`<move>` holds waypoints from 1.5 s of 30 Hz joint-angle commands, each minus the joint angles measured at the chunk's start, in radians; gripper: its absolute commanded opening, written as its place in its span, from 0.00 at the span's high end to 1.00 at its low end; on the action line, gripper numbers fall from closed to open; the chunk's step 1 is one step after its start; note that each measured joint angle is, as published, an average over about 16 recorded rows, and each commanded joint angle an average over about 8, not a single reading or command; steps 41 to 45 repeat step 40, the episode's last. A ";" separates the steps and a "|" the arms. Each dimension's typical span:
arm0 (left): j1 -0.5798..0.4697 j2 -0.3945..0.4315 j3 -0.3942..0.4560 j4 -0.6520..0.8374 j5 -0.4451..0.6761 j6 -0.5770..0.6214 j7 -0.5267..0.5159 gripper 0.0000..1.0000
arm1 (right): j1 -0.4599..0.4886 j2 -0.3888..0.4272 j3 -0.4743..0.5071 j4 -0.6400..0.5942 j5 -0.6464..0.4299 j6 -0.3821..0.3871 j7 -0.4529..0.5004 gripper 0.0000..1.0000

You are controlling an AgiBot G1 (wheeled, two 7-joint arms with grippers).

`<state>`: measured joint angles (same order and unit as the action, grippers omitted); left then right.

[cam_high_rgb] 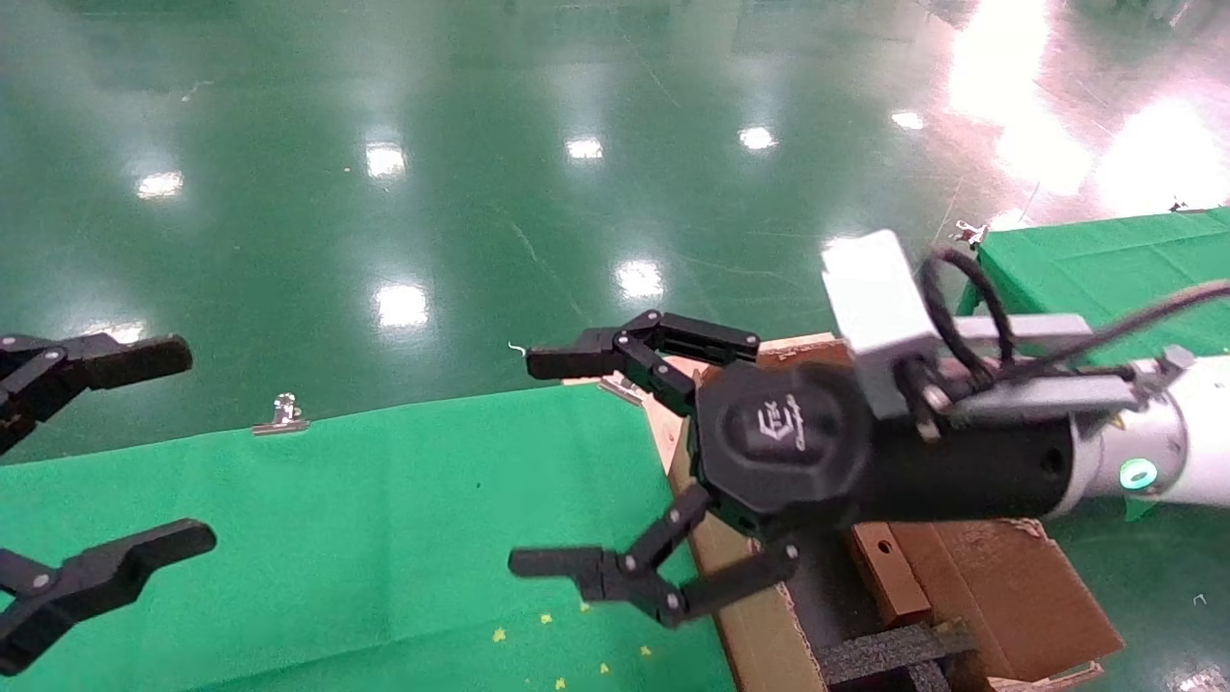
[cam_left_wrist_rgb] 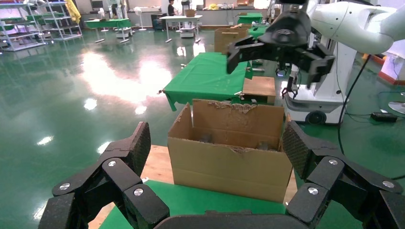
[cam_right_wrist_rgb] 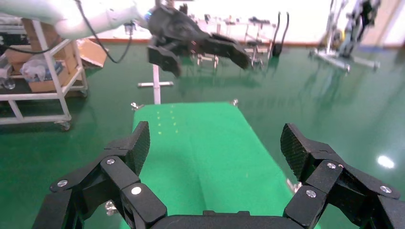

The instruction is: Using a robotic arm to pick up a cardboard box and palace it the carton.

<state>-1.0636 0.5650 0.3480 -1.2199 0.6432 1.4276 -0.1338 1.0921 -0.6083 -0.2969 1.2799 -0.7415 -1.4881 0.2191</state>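
Note:
The white robotic arm (cam_high_rgb: 1192, 432) reaches in from the right. Its black right gripper (cam_high_rgb: 533, 461) is open and empty, held above the green table just left of the carton. The carton (cam_high_rgb: 750, 634) is large, brown and ragged-edged, and stands below the arm at the table's right end. The small cardboard box (cam_high_rgb: 889, 572), with a round hole, lies inside the carton beside black foam (cam_high_rgb: 884, 649). The left gripper (cam_high_rgb: 192, 447) is open and empty at the far left. The left wrist view shows the carton (cam_left_wrist_rgb: 229, 162) and the right gripper (cam_left_wrist_rgb: 279, 47) above it.
A green cloth covers the table (cam_high_rgb: 336, 538), with a metal clip (cam_high_rgb: 281, 415) on its far edge. A second green table (cam_high_rgb: 1086, 259) stands at the right. A glossy green floor lies beyond. The right wrist view shows the left gripper (cam_right_wrist_rgb: 200, 47) over the cloth's far end.

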 commanded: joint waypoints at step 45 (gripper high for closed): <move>0.000 0.000 0.000 0.000 0.000 0.000 0.000 0.00 | -0.019 -0.003 0.019 0.005 0.012 -0.008 -0.032 0.00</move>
